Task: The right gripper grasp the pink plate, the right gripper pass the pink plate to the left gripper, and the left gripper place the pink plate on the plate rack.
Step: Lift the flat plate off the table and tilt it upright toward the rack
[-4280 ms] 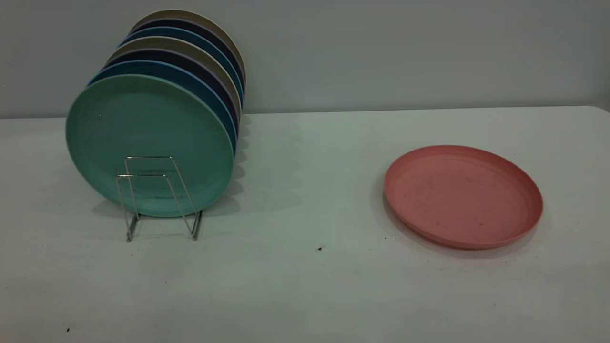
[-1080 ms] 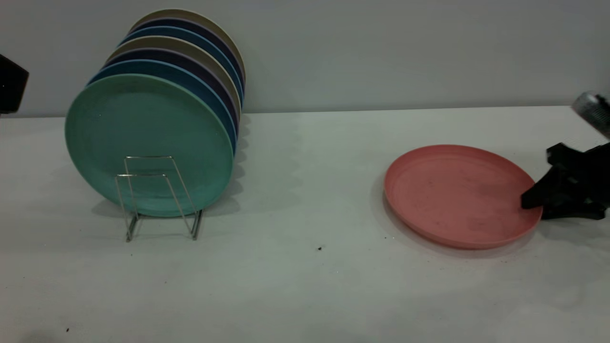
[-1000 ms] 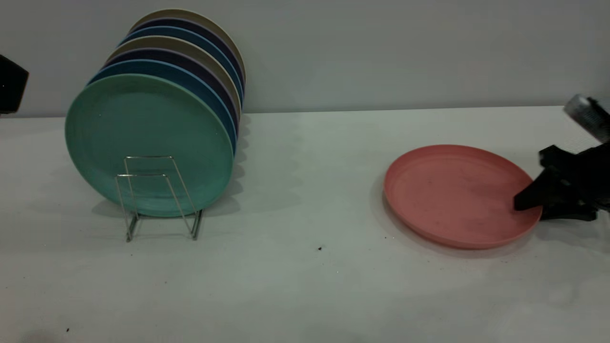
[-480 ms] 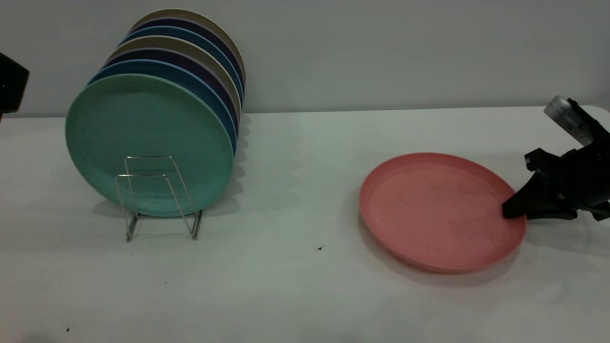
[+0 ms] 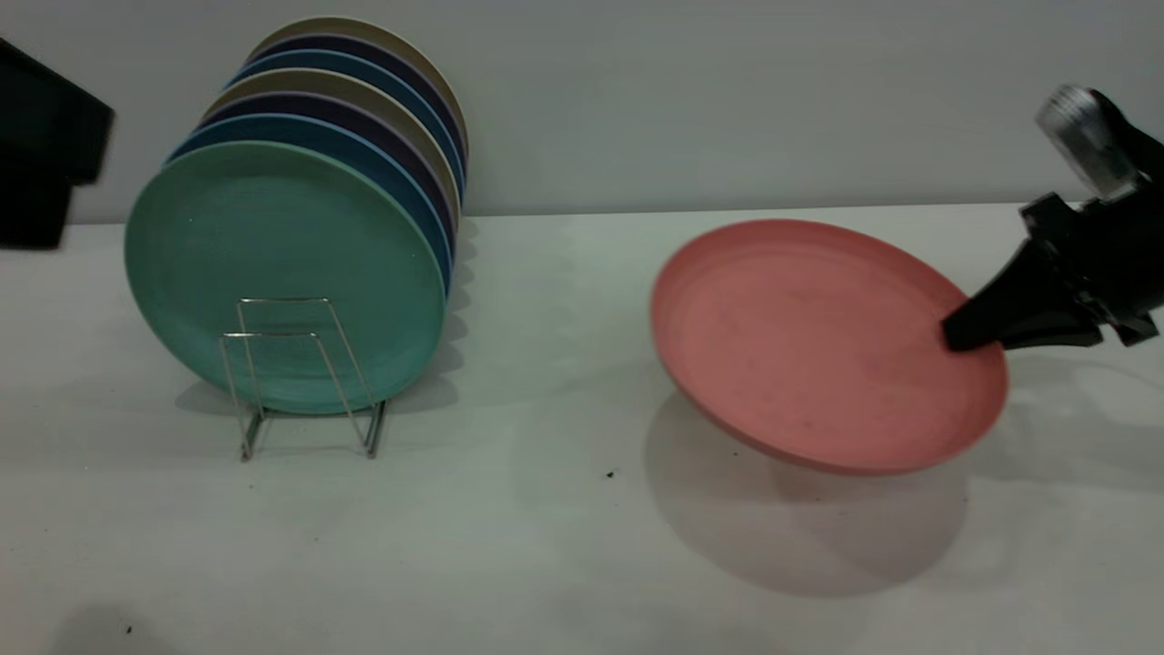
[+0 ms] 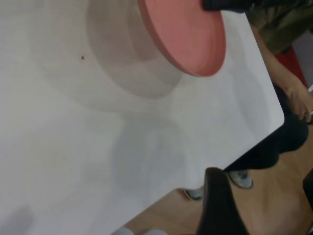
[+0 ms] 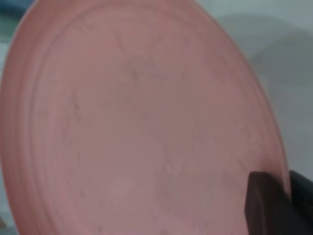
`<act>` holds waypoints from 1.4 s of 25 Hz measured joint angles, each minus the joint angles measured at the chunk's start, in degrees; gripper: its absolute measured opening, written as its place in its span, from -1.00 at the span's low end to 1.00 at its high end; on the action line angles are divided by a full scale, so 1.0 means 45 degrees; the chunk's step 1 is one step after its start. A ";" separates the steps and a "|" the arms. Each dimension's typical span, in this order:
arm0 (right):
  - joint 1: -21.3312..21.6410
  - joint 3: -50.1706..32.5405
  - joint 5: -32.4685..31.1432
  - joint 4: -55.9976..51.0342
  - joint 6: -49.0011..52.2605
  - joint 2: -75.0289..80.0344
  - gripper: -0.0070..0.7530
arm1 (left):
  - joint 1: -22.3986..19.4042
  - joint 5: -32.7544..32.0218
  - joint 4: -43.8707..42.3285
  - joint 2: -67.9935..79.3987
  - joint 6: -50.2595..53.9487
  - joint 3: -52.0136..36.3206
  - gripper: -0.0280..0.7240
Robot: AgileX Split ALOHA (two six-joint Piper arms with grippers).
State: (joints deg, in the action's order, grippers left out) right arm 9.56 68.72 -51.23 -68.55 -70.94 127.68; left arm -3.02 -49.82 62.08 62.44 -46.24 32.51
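Observation:
The pink plate [image 5: 809,346] hangs tilted above the table at the right, its shadow below it. My right gripper [image 5: 955,335] is shut on the plate's right rim, one finger over the inner face and one behind. In the right wrist view the plate [image 7: 142,122] fills the picture and the gripper [image 7: 286,200] pinches its rim. The plate rack [image 5: 300,364] stands at the left, with its two front wire loops bare. My left gripper [image 6: 264,200] is open and empty, high at the far left, and its view shows the pink plate [image 6: 188,34] far off.
Several plates stand upright in the rack, with a teal-green plate [image 5: 282,273] at the front. The left arm [image 5: 45,155] shows as a black block at the upper left edge. A person's legs and shoes [image 6: 239,178] are beyond the table edge.
My right gripper has closed on the pink plate's rim, dragged it left, then lifted and tilted it off the table. The left arm has come further into view at the left.

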 joint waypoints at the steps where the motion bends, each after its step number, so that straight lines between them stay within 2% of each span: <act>1: -0.0175 0.0000 -0.0042 0.0111 0.0090 -0.0109 -0.93 | 0.0000 0.0059 0.0051 0.0386 -0.0149 0.0000 0.41; 6: -0.0837 0.0000 -0.0118 0.0340 0.0319 -0.0348 -0.93 | 0.0000 0.0824 0.0768 0.2371 -0.1094 0.0014 0.41; 12: -0.0882 0.0000 -0.0209 0.0376 0.0359 -0.0348 -0.93 | 0.0000 0.0808 0.4070 0.4776 -0.4517 0.0109 0.41; 16: -0.1064 0.0000 -0.0437 0.0353 0.0418 -0.0348 -0.93 | 0.0000 0.0684 0.5453 0.6129 -0.5889 0.0113 0.41; 23: -0.2485 0.0000 -0.0579 0.0218 0.0420 -0.0348 -0.93 | 0.0000 0.0598 0.6102 0.7755 -0.6771 0.0123 0.41; 35: -0.5029 0.0000 -0.0810 -0.1021 0.0439 -0.0721 -0.93 | 0.0000 0.0561 0.6347 0.8218 -0.7042 0.0123 0.41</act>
State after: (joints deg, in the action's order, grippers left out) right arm -13.07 68.72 -54.87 -73.15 -68.96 124.44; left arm -3.02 -47.30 90.64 99.42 -77.93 33.07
